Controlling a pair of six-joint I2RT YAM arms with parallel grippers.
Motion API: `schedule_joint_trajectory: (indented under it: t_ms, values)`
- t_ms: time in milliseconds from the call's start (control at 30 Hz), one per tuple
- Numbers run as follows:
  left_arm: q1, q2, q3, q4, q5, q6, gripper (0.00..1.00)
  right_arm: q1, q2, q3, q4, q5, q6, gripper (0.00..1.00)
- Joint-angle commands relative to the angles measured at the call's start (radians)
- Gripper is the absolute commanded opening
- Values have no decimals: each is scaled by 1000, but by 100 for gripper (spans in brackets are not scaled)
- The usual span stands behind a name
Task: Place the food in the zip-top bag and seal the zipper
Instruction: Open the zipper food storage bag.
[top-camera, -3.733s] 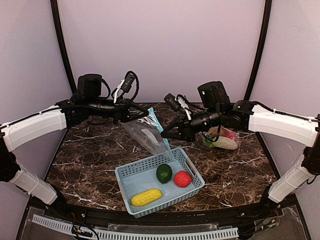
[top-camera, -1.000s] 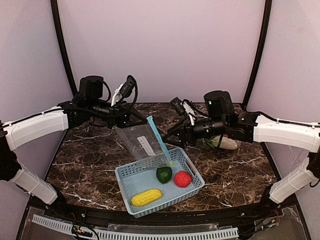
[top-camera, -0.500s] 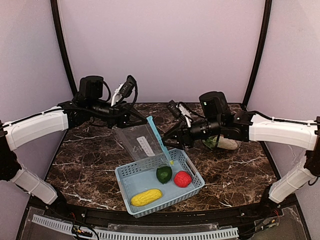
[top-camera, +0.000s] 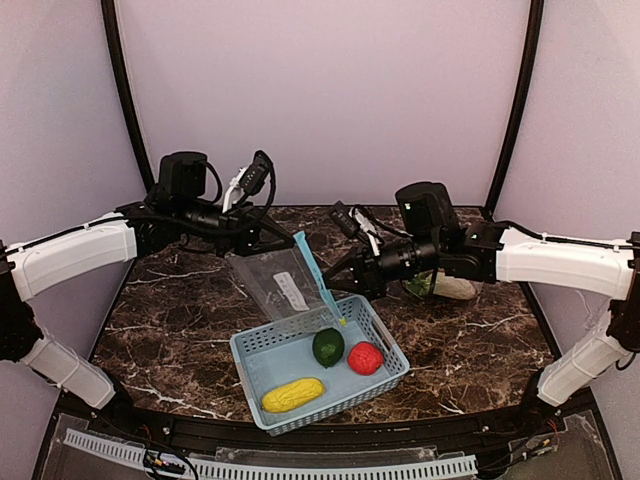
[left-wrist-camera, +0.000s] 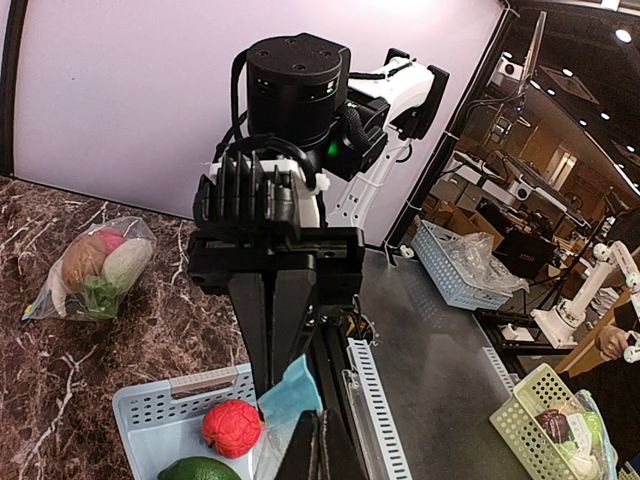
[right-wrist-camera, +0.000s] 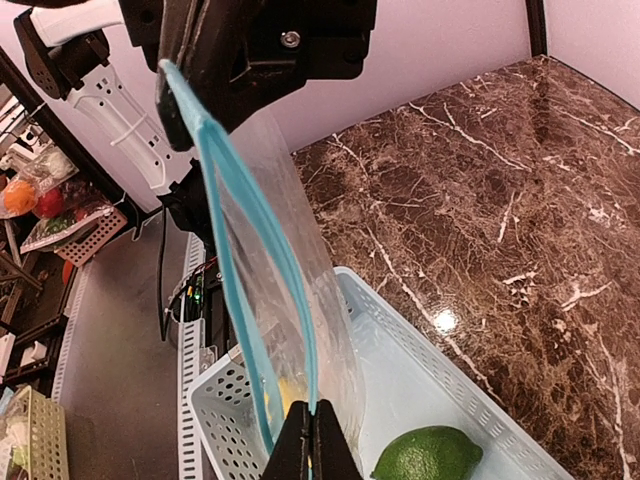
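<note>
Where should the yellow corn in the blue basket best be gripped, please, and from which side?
Across its middle, from above: the yellow corn lies flat along the near wall of the blue basket, which likely blocks a sideways approach, and it is narrowest crosswise.

In pale blue perforated basket (top-camera: 340, 398): yellow corn (top-camera: 293, 394), dark green round fruit (top-camera: 328, 347), red fruit (top-camera: 366, 357). Above basket, clear zip-top bag (top-camera: 275, 280), white patch on its face, edged with light blue zipper strip (top-camera: 320, 280). Under basket, dark brown table (top-camera: 180, 310), marbled with white veins. Behind basket, lilac walls (top-camera: 330, 100).
</note>
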Motion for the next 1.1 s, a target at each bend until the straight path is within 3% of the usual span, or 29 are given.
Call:
schedule_joint_trajectory:
  t_ms: [0, 100, 133, 167, 200, 233, 267, 333, 467, 633, 867, 1067]
  values:
    - [-3, -5, 19, -34, -13, 26, 1, 9, -16, 0, 50, -29, 6, 0]
    - [-3, -9, 18, -37, -40, 33, 1, 9, -35, -9, 50, 24, 11, 0]
    - [-3, -12, 18, -39, -51, 34, 5, 9, -41, -9, 45, 57, 13, 0]
    - [-2, -14, 19, -42, -79, 43, 12, 9, -47, -8, 29, 115, 17, 0]
    - [-2, -24, 18, -43, -121, 51, 33, 8, -54, -8, 12, 165, 22, 0]
    - [-2, -32, 16, -67, -149, 69, 42, 8, -60, -9, -3, 217, 26, 0]
    - [-2, -53, 9, -73, -214, 79, 59, 8, -67, -8, -23, 272, 29, 0]
    - [-2, -97, -13, -76, -341, 99, 74, 7, -77, -4, -57, 370, 42, 0]
    - [-1, -200, -68, -31, -599, 121, 86, 7, -67, 46, -160, 580, 59, 0]
    - [-2, -258, -94, -8, -749, -2, 87, 7, -24, 143, -283, 820, 78, 0]
    - [-42, -220, -251, 241, -757, -352, 84, 10, 46, 161, -203, 657, 97, 0]
    - [-83, -135, -308, 386, -778, -495, 83, 30, 111, 160, -140, 564, 147, 0]
